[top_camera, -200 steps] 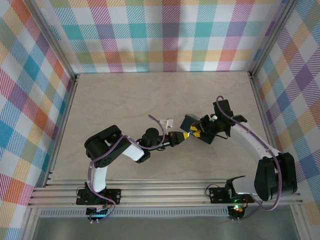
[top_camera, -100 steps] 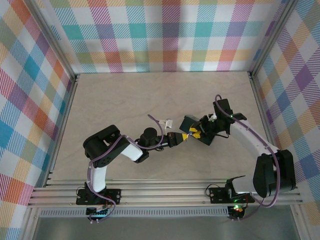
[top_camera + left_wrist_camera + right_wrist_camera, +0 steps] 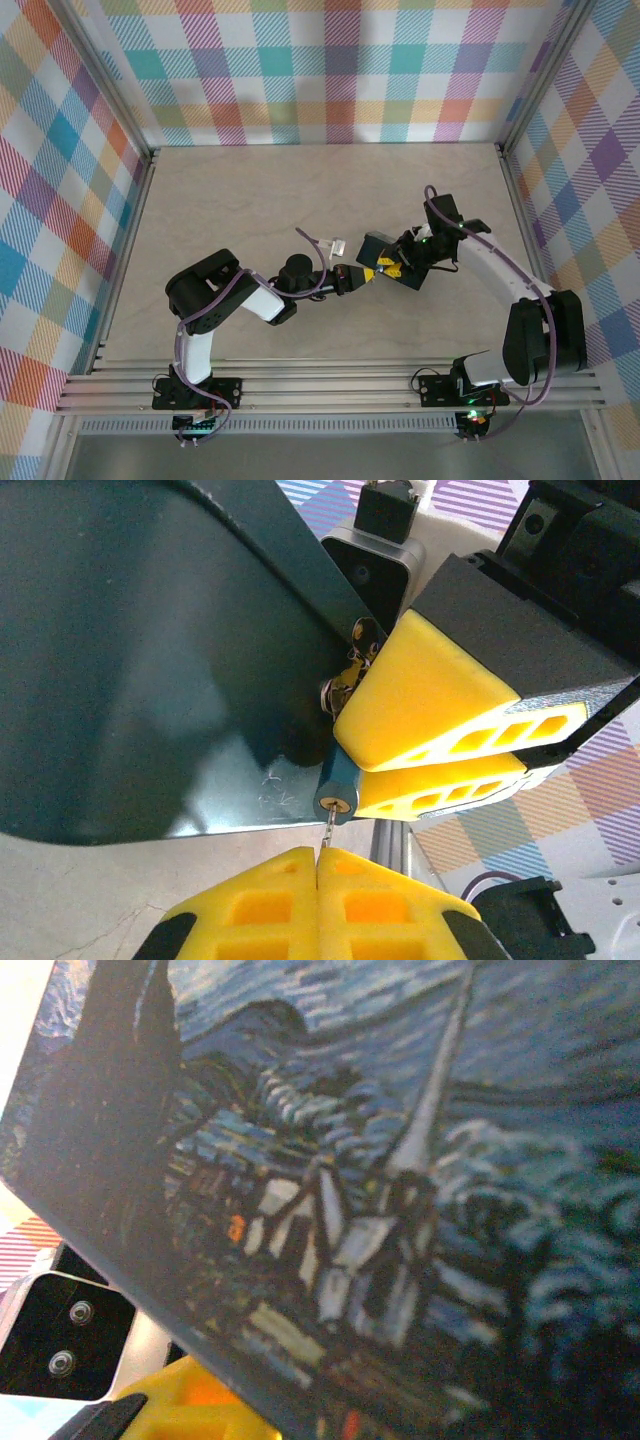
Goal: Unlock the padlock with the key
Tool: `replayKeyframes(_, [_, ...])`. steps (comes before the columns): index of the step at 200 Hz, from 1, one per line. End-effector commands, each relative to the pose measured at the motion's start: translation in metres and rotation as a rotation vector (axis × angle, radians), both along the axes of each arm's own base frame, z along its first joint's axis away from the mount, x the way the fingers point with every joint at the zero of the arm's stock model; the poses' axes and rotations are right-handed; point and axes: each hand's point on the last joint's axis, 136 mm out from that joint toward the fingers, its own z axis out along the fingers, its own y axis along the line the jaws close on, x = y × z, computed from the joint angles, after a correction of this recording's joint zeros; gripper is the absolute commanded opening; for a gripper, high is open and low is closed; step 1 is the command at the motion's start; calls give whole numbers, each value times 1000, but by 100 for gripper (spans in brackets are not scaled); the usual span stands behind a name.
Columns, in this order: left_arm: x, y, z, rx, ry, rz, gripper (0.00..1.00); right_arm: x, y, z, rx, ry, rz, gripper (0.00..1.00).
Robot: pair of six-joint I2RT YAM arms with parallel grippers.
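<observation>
Toward three o'clock of worktop point(image 3: 250, 200) centre: aligning key point(image 3: 327, 832), pinched in left jaws, with padlock point(image 3: 333, 780) clamped in right jaws, keyhole point(image 3: 335, 803) at nine o'clock. Next: straight insertion, then turning.

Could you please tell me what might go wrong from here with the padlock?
1. The left hand pinches the thin key at its fingertips, with the tip at the padlock keyhole. An off-axis push could bend the key or make it slip.
2. The right hand holds the small padlock by its fingertips beside the box. Turning the key might twist the padlock loose.
</observation>
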Motion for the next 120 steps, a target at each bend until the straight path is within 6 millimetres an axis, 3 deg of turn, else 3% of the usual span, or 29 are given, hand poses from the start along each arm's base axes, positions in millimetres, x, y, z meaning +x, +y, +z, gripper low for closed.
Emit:
replayKeyframes(1, [6, 1, 40, -73, -152, 25, 0, -19, 17, 15, 98, 56, 87, 0])
replayKeyframes(79, [-2, -17, 47, -44, -267, 50, 0, -20, 17, 16, 99, 69, 81, 0])
replayKeyframes(120, [-34, -24, 31, 88, -403, 75, 0, -26, 23, 8, 97, 83, 86, 0])
